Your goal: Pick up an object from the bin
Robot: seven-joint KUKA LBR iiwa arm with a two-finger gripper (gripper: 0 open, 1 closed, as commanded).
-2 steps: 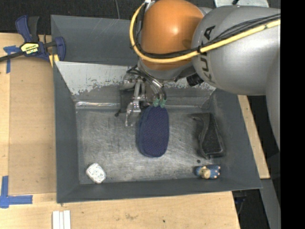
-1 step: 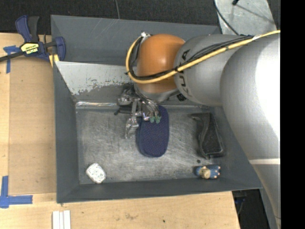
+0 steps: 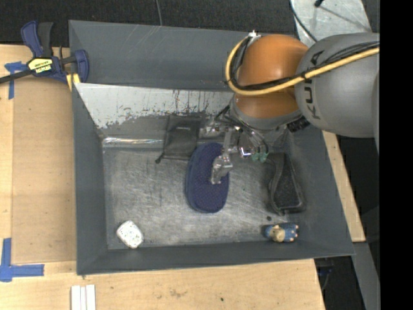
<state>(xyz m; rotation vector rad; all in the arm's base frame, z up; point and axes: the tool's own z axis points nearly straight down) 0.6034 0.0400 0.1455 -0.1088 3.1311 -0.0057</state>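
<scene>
Camera view: the grey metal bin (image 3: 90, 192) holds five loose items. The reference item is a dark blue oval fabric pad (image 3: 203, 186); it lies flat at the middle of the bin floor, with its long axis running front to back.

The arm enters from the right. Its grey housing (image 3: 342, 86) and orange dome-shaped wrist cover (image 3: 268, 70) stand behind and to the right of the pad. The gripper (image 3: 222, 165) hangs over the pad's rear right portion; its metal tip overlaps the pad's surface in this view, but contact between the two cannot be confirmed. Whether the jaws stand wide, narrow or closed cannot be told.

Positions of the other items relative to the pad:

- Behind it and slightly left, near the back wall: a flat black rectangular piece (image 3: 177, 139); it lies just beside the pad's rear end.
- To its right, apart from it: a long black oblong item (image 3: 284, 186), lying front to back.
- To its front right, near the front wall: a small blue and yellow toy figure (image 3: 282, 232).
- To its front left, well apart: a white rounded cube (image 3: 130, 234), resting on the bin floor.
</scene>
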